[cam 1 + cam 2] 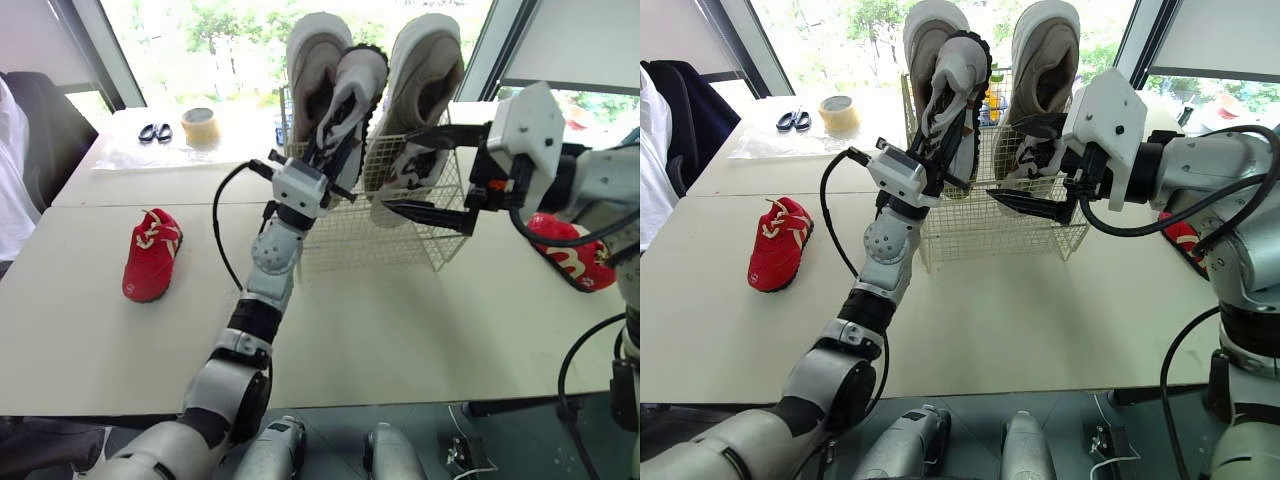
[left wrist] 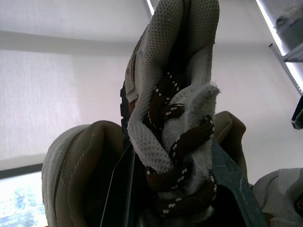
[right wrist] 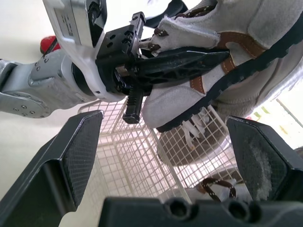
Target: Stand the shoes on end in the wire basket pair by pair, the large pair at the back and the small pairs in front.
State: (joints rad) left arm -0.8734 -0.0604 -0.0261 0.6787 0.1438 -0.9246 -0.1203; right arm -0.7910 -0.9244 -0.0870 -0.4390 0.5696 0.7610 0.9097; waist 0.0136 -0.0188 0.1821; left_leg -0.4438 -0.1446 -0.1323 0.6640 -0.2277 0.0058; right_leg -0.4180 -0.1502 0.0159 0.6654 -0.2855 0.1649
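A wire basket (image 1: pixel 405 235) stands at mid table. Two large beige shoes stand on end at its back, one on the left (image 1: pixel 312 60) and one on the right (image 1: pixel 428 75). My left gripper (image 1: pixel 322 158) is shut on a small white shoe (image 1: pixel 352 95) with brown laces and a black sole, held upright over the basket's front left. In the left wrist view the fingers (image 2: pixel 232 182) pinch that shoe (image 2: pixel 175 94). My right gripper (image 1: pixel 440 175) is open and empty at the basket's front right, facing the held shoe (image 3: pixel 236 56). A red shoe (image 1: pixel 152 255) lies on the table at the left.
A second red shoe (image 1: pixel 572 252) lies at the right behind my right arm. Scissors (image 1: pixel 155 132) and a tape roll (image 1: pixel 200 125) sit at the far left. Another brown-laced shoe (image 3: pixel 218 187) lies low in the basket. A person's sleeve (image 1: pixel 12 170) is at the left edge.
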